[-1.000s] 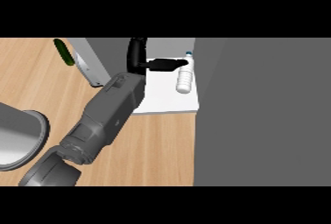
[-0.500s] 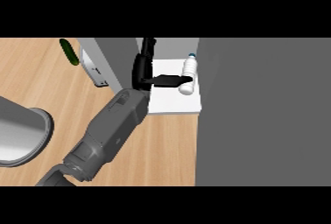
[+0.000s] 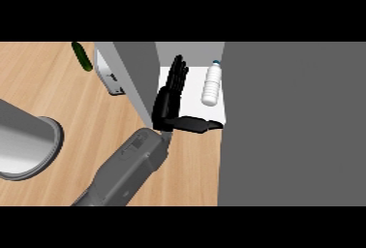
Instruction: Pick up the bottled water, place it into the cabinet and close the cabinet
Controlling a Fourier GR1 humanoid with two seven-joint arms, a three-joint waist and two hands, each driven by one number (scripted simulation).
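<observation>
Bottled water [image 3: 211, 85] lies inside cabinet [image 3: 191, 109], robot hand [image 3: 172, 99] beside it, fingers straight.

The desk [image 3: 43, 87] is showing pale wood grain. The bottled water [image 3: 211, 85] is looking white with a blue cap, lying on a white cabinet floor [image 3: 218, 110]. The hand [image 3: 172, 97] is showing black on a grey forearm [image 3: 129, 169]. A dark green vegetable [image 3: 82, 55] is lying beyond.

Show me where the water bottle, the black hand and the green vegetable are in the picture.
water bottle [image 3: 211, 87], head view, on the middle of its clear body.
hand [image 3: 169, 99], head view, on the palm below the straight fingers.
green vegetable [image 3: 82, 56], head view, on its middle.
</observation>
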